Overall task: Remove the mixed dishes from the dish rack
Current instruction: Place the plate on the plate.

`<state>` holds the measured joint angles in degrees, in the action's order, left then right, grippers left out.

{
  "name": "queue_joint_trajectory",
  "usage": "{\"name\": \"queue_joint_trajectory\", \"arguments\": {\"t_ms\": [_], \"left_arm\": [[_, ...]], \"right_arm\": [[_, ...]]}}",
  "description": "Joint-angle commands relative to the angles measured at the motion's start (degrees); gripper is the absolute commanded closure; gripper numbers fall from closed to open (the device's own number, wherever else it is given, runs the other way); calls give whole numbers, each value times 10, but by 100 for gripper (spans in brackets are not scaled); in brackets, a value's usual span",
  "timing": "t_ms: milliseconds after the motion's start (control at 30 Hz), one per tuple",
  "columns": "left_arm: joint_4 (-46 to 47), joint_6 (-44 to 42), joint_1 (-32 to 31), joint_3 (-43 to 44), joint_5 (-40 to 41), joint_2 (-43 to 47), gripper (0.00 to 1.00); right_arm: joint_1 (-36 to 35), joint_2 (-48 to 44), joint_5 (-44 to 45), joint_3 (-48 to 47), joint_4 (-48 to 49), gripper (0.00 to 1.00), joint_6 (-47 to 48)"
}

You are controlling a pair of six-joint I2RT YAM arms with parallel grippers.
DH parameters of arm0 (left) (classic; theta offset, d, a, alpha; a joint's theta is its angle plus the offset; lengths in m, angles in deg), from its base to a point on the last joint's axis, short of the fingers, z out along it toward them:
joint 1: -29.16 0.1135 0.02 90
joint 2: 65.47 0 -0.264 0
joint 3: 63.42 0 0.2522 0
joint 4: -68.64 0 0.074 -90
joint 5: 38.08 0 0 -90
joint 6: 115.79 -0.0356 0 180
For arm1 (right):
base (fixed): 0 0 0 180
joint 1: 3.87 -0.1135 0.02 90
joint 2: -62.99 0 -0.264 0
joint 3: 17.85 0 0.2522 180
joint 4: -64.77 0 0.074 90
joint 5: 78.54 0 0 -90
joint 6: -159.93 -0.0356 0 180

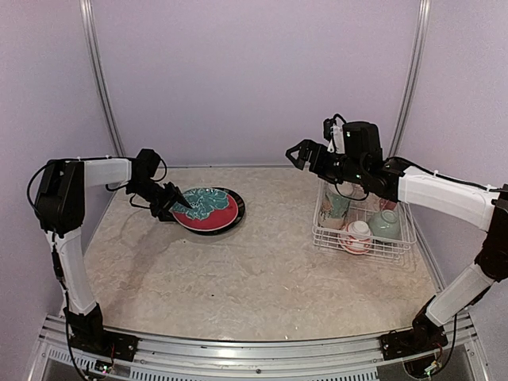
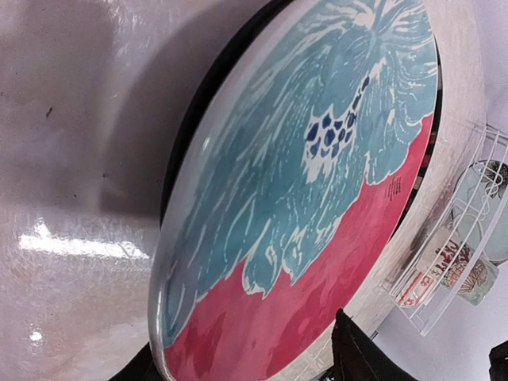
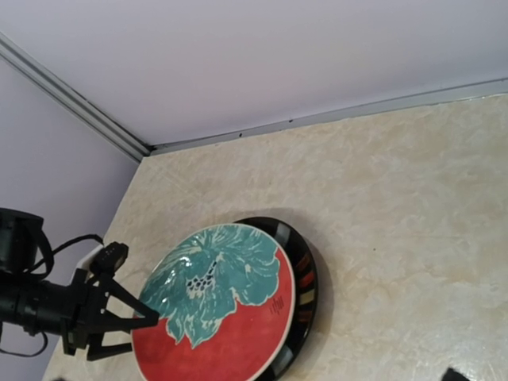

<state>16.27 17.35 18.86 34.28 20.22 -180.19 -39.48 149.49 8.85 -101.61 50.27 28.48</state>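
A red-teal floral plate (image 1: 205, 208) is tilted, its left edge raised, leaning on a black-rimmed plate (image 1: 236, 213) that lies on the table. My left gripper (image 1: 176, 205) is opening at the floral plate's left rim, one finger on each face; this shows in the right wrist view (image 3: 139, 333). The floral plate (image 2: 317, 159) fills the left wrist view. The white wire dish rack (image 1: 361, 252) at the right holds a cream patterned mug (image 1: 337, 208), a mint bowl (image 1: 385, 225) and a white-pink bowl (image 1: 357, 236). My right gripper (image 1: 292, 155) hovers open and empty, up and left of the rack.
The pale walls and their metal posts close in the back and sides. The rack stands close to the right wall. The marbled tabletop (image 1: 254, 286) stretches between the plates and the rack.
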Motion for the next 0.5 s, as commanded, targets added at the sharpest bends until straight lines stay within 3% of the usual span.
{"name": "queue_joint_trajectory", "arguments": {"t_ms": [0, 467], "left_arm": [[-10, -8, -5, 22, 15, -4, 40], [2, -10, -8, 28, 4, -22, 36]], "right_arm": [[2, 0, 0, -12, -20, 0, 2], [3, -3, 11, -17, -27, 0, 8]]}}
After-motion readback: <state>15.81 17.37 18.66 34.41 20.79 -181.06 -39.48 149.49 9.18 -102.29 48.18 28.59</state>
